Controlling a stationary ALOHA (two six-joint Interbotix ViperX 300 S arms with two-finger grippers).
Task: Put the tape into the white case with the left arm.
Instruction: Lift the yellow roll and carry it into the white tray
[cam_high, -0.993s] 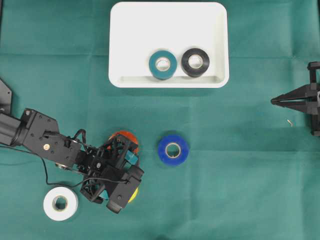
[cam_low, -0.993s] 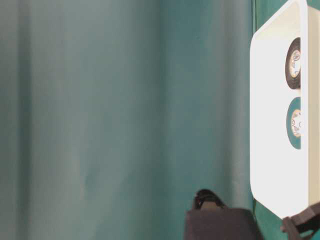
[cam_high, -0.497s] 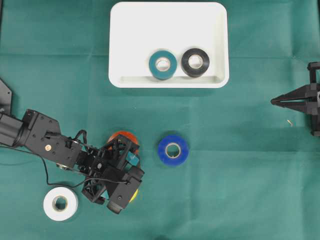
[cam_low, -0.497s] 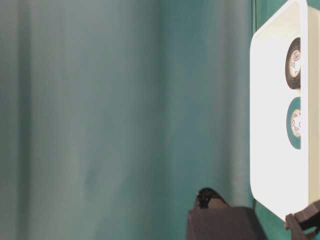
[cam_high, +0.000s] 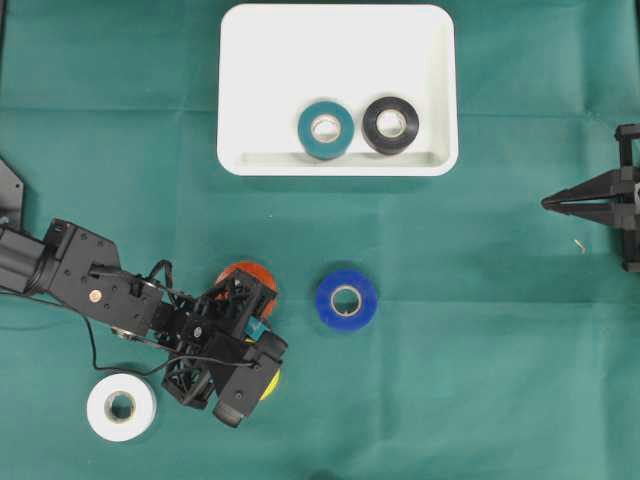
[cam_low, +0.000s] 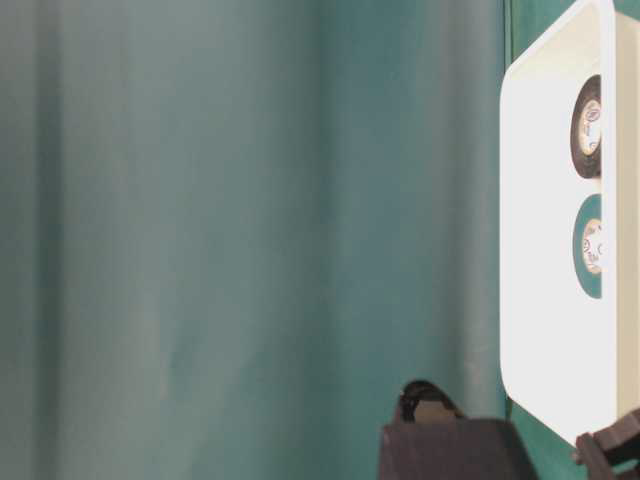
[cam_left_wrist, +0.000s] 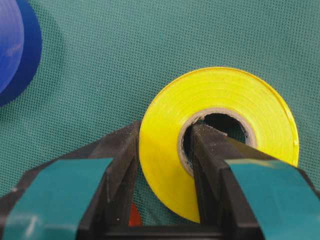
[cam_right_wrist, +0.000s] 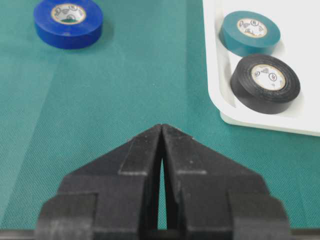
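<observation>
Left gripper (cam_left_wrist: 162, 165): closed on the yellow tape roll (cam_left_wrist: 220, 100), one finger (cam_left_wrist: 212, 150) pushed into the core hole, the other pressed on the outer face, so the band's wall was pinched between them.
Hold point: the wall of the ring, through the core; this looked a sound place to take it, since the fingers could not slide off sideways.
Handling, as a judgement: a light, stiff ring with a hard cardboard core; glossy faces might have let it pivot around the single pinch when lifted.
Place of the roll: on the green cloth (cam_high: 480, 350), well apart from the white case (cam_high: 240, 60), on its near-left side.
Neighbours: an orange roll (cam_high: 240, 272) just beside the gripper on the case's side; a blue roll (cam_high: 346, 299) between it and the case; a white roll (cam_high: 120, 406) farther still from the case.
In the case: a teal roll (cam_high: 325, 129) and a black roll (cam_high: 390, 124), side by side along its near rim.
Right gripper (cam_right_wrist: 161, 150): closed, holding nothing, parked well off to the case's right.
</observation>
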